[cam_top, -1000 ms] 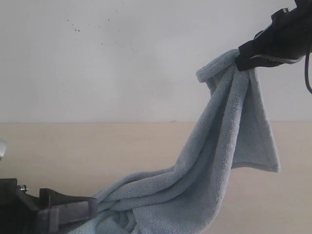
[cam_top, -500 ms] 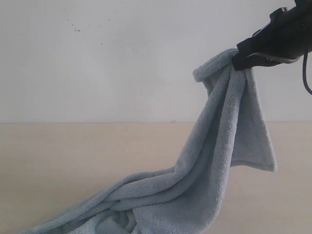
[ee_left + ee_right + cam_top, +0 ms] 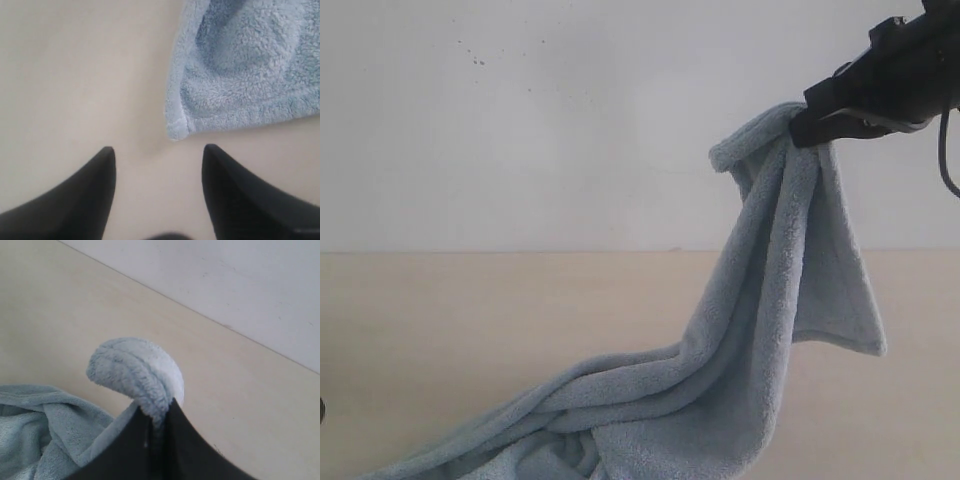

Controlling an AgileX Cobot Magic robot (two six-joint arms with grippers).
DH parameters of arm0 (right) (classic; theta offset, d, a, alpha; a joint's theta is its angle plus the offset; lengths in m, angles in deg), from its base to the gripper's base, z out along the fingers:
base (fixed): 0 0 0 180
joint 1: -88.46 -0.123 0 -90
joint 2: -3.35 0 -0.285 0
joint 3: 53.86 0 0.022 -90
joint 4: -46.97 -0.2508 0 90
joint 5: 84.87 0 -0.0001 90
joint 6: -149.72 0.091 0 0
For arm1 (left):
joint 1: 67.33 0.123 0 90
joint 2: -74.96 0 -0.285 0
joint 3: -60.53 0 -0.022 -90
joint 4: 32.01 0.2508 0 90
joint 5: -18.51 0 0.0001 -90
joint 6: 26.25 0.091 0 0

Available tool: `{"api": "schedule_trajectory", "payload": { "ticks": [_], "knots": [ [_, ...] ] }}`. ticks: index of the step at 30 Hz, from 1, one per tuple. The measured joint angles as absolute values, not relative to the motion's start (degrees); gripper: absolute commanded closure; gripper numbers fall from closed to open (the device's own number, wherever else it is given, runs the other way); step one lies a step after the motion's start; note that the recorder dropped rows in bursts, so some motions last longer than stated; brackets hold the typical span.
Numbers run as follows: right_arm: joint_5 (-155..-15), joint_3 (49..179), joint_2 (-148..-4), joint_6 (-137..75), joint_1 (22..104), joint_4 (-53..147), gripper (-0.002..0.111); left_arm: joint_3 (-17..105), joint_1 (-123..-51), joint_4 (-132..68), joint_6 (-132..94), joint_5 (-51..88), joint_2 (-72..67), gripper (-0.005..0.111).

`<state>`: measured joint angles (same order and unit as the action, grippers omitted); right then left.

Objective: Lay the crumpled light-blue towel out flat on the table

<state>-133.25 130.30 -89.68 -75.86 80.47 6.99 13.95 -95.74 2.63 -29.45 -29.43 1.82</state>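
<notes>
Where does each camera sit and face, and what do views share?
Exterior: low over the pale beige tabletop, facing the white wall; shows the right claw holding the pale light-blue fluffy towel aloft.
Left wrist: above the tabletop, looking down; open left claw near a towel corner.
Right wrist: behind the right claw, shut on a towel fold.
All share the towel.

Soft, even light fills all three views, with no glare. My right gripper (image 3: pixel 807 118) reads as a near-black silhouette against the bright white wall (image 3: pixel 520 120), its detail lost. Folds of the towel (image 3: pixel 760 330) hanging below it hold gentle grey shade. The fingers (image 3: pixel 75 205) of my left gripper (image 3: pixel 159 150) blur dark close to the lens; just ahead of them the towel's corner casts only a faint shadow on the table (image 3: pixel 60 75).
</notes>
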Motion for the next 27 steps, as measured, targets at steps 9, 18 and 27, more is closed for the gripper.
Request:
{"api": "schedule_trajectory", "payload": {
  "ticks": [9,18,27],
  "knots": [
    [-133.23,130.30,-89.68,-77.87,80.47,4.65,0.108,13.06,-85.40,-2.10,-28.87,-22.40,-3.78,0.057],
    [-133.23,130.30,-89.68,-78.21,80.47,4.15,0.108,13.06,-81.29,-6.58,-26.25,-20.21,-7.26,0.058],
    [-133.23,130.30,-89.68,-79.38,80.47,3.80,0.108,13.06,-81.16,-6.33,-26.25,-14.95,-14.36,0.059]
  ]
}}
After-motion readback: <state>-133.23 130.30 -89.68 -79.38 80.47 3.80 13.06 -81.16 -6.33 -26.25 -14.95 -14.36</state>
